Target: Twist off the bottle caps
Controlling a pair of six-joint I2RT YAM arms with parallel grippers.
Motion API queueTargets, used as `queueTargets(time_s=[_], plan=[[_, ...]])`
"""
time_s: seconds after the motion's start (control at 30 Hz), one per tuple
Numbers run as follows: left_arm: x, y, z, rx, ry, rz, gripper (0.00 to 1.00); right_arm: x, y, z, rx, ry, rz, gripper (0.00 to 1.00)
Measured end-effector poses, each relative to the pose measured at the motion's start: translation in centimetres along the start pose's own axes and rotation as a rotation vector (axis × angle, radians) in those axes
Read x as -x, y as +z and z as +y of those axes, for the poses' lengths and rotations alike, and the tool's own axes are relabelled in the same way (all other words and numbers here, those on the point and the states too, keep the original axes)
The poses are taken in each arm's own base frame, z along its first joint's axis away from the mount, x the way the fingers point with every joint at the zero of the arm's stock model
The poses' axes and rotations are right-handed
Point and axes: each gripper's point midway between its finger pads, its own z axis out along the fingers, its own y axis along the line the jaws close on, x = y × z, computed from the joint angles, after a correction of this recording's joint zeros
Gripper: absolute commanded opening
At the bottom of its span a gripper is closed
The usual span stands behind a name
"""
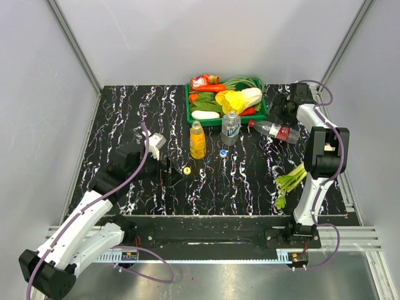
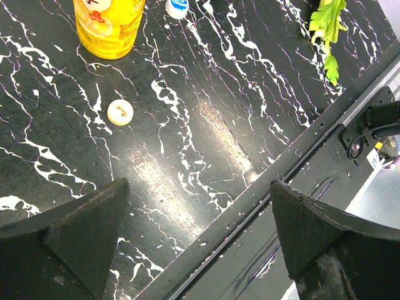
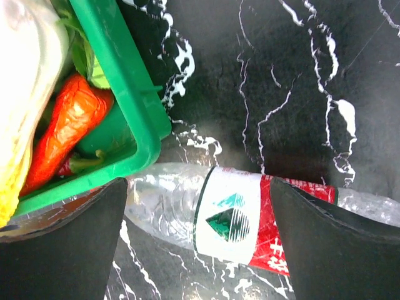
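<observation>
Yellow cap (image 1: 187, 170), blue cap (image 1: 223, 152) loose, bottle (image 3: 231, 215) beside tray (image 3: 119, 81), left hand (image 2: 197, 187), right hand (image 3: 199, 184) released

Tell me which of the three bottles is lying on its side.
The red-label bottle, flat beside the green tray. The orange juice bottle and the water bottle both stand upright.

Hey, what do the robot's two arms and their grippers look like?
The left arm and right arm are white tubular links joined by black housings. A thin purple cable runs along each. The left gripper and right gripper have dark, matte, wedge-shaped fingers. No markings are visible on them.
</observation>
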Motion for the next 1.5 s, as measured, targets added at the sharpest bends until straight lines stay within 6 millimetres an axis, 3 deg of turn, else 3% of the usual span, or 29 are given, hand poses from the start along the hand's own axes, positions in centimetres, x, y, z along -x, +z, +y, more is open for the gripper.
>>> queueTargets(time_s=[0.17,0.27,0.37,0.5,0.67,0.83,1.07,1.17,1.3,1.5], plan=[[0.0,0.0,-0.1,-0.007,-0.001,0.003,0.99,-1.7,-0.2,0.0,0.014,-0.001,0.062,1.00],[-0.1,0.1,-0.2,-0.012,-0.003,0.009,0.99,-3.8,-0.3,-0.5,0.016,0.006,0.118,1.00],[-0.2,0.1,-0.3,-0.018,-0.003,0.010,0.99,-5.9,-1.0,-0.9,0.016,0.012,0.173,1.00],[-0.2,0.2,-0.3,-0.024,-0.003,0.013,0.99,-7.2,-2.8,-1.0,0.017,0.008,0.198,1.00],[-0.1,0.2,-0.4,-0.029,-0.003,0.012,0.99,-8.4,-6.0,1.2,0.065,-0.050,0.189,1.00],[-0.2,0.3,-0.5,-0.036,-0.005,0.018,0.99,-11.4,-8.3,4.4,0.132,-0.137,0.209,1.00],[0.0,0.5,-0.8,-0.046,-0.031,0.011,0.99,-17.1,-10.6,4.5,0.140,-0.208,0.291,1.00],[-0.1,1.3,-1.3,-0.058,-0.069,0.013,0.99,-19.2,-12.4,5.1,0.167,-0.241,0.309,1.00],[-1.4,2.9,-2.7,-0.069,-0.125,0.065,0.99,-19.9,-14.2,5.7,0.205,-0.247,0.289,1.00],[-3.2,6.2,-4.3,-0.043,-0.201,0.125,0.99,-20.2,-14.6,5.6,0.221,-0.240,0.284,1.00]])
